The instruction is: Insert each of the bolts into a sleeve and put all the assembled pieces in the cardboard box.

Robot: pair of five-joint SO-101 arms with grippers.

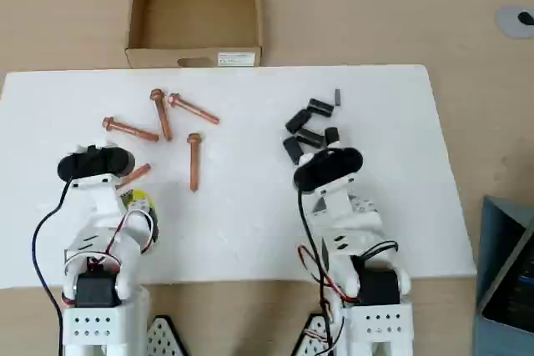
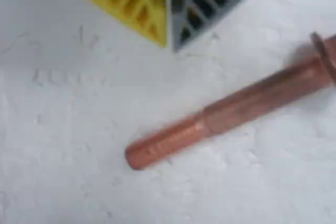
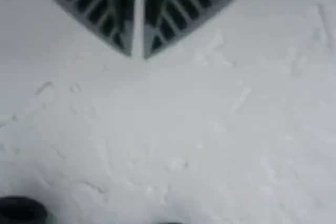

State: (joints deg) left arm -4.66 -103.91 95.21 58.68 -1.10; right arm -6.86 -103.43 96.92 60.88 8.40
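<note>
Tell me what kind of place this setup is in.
Probably a robotics test bench in a lab or workshop: two robot arms fixed at the edge of a wooden table, a white mat laid out with copper bolts and black sleeves, and a cardboard box beyond.

A white sheet (image 1: 250, 223) covers the table (image 1: 467, 31). Bolts (image 1: 193, 160) lie just beyond the left gripper (image 2: 169, 38), sleeves (image 1: 310, 136) beyond the right gripper (image 3: 137, 48), and the box (image 1: 193, 57) farthest.
</note>
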